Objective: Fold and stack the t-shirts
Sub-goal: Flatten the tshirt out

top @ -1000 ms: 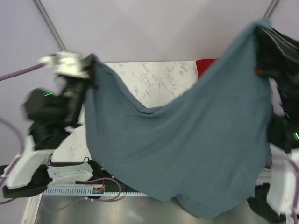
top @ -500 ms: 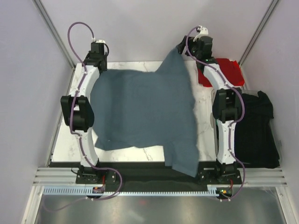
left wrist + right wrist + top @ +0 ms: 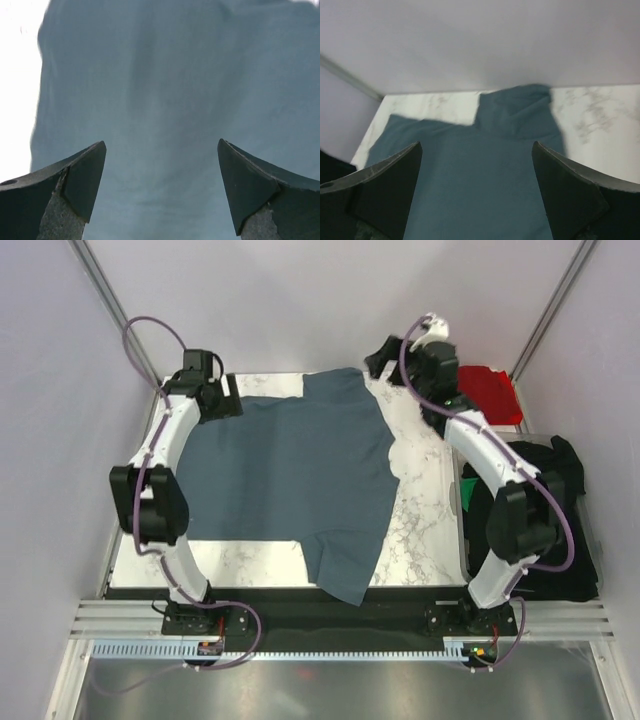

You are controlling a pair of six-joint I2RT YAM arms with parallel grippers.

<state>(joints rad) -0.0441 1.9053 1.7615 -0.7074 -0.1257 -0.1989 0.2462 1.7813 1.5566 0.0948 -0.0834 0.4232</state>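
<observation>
A slate blue-grey t-shirt (image 3: 290, 470) lies spread on the white marble table (image 3: 425, 515), with one end hanging over the near edge (image 3: 340, 580). My left gripper (image 3: 228, 400) is at the shirt's far left corner. In the left wrist view it stands open (image 3: 161, 142) well above the cloth (image 3: 165, 75), holding nothing. My right gripper (image 3: 378, 355) hovers open past the shirt's far right corner. From the right wrist its fingers (image 3: 476, 145) frame the shirt (image 3: 485, 190) below, with nothing between them. A red t-shirt (image 3: 490, 392) and black t-shirts (image 3: 550, 510) lie to the right.
The red shirt sits at the table's far right corner, behind the right arm's wrist. The black pile lies off the table's right side, beside the right arm's elbow (image 3: 520, 525). Grey walls and frame posts close in the far side. Bare marble (image 3: 600, 115) shows right of the shirt.
Both grippers held the blue-grey shirt up in the air a second ago. They have swung it to the far side, opened and let it go, and it now lies flat on the table.
</observation>
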